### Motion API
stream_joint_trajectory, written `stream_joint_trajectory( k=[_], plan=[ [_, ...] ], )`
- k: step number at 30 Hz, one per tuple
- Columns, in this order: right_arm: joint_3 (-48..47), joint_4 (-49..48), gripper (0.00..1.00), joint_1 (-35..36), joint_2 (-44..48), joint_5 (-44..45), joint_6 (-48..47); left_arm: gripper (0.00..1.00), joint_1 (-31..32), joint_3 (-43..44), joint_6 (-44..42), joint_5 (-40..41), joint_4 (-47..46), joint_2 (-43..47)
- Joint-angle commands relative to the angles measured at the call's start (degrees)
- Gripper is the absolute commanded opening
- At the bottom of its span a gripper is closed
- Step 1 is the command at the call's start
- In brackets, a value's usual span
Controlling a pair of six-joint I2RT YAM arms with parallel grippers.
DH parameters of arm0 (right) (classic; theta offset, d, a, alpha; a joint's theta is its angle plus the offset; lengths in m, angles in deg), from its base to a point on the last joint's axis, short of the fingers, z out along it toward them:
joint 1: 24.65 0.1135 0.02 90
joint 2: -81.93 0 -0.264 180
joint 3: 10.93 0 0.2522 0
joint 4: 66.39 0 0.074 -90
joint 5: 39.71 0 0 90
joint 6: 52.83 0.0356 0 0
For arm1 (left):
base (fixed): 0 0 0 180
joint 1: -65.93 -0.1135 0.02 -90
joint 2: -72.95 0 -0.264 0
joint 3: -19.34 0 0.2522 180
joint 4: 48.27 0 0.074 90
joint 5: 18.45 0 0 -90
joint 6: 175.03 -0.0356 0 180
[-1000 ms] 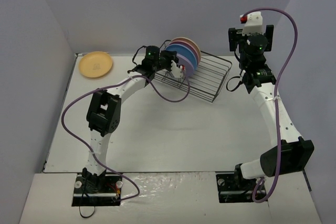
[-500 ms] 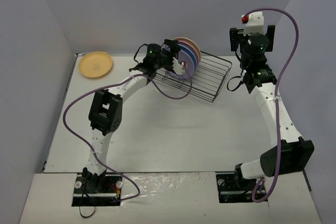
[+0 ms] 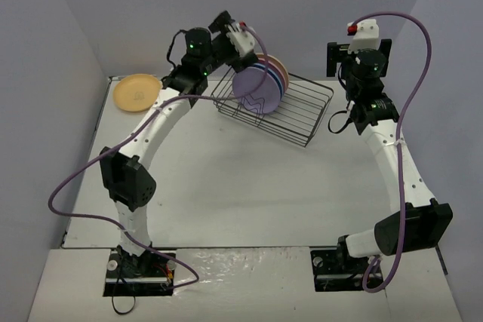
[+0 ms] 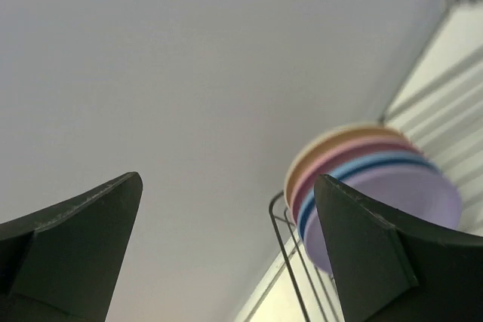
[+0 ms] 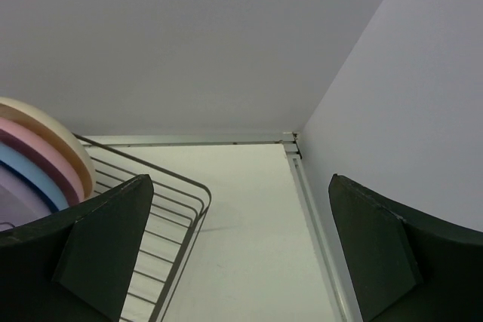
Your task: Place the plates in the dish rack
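At the table's far left corner the yellow-orange plate [image 3: 137, 92] lies flat on the white table [image 3: 226, 186], close to the left wall and well apart from the dish rack [image 3: 306, 115]. To its right the left gripper [image 4: 228, 179] hangs high above the rack's left end, fingers spread wide with nothing between them. The racked plates sit below it and to its right, clear of it. Four plates stand on edge in the rack's left end, packed face to face: the lilac plate [image 3: 255, 90] in front, then the light blue plate [image 5: 26, 173], the pink plate [image 5: 41, 157] and the cream plate [image 5: 53, 133] at the back. The rack's right part shows open wire dividers. Further right the right gripper [image 5: 238, 186] hovers just off the rack's right end, its fingers wide apart and holding nothing, aimed toward the table's back right corner. Open tabletop runs between the rack and the right wall [image 5: 407, 111] and along the near side.
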Motion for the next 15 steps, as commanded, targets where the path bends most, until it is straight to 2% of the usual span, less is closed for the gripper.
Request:
stream_joint_trajectory(
  k=[1, 4, 6, 9, 10, 11, 15],
  plan=[
    [-2.9, -0.2, 1.0, -0.5, 2.0, -1.1, 9.8, 0.97, -4.4, 11.3, 34.8, 20.6, 13.1, 5.7],
    [-2.3, 0.9, 1.0, -0.6, 2.0, 1.5, 14.5, 0.97, -11.1, 9.7, 53.0, 25.7, 20.6, 7.1],
    [-2.1, 2.4, 1.0, -0.9, 1.9, 3.6, 17.3, 0.97, -16.3, 7.6, 61.7, 23.1, 24.4, 7.9],
    [-1.7, 4.9, 1.0, -1.7, 1.6, 5.4, 19.3, 0.97, -26.2, 3.0, 73.0, 19.6, 25.4, 8.1],
    [-1.5, 4.9, 1.0, -2.2, 1.6, 5.4, 19.8, 0.97, -27.0, 2.4, 73.9, 19.3, 26.1, 7.8],
    [-0.7, 5.0, 1.0, -2.8, 1.6, 5.3, 20.2, 0.97, -30.9, 2.1, 77.7, 18.4, 29.4, 6.5],
    [0.7, 4.9, 1.0, -4.1, 1.5, 5.2, 21.4, 0.97, -39.8, 1.8, 81.3, 16.3, 32.0, 2.2]
  ],
)
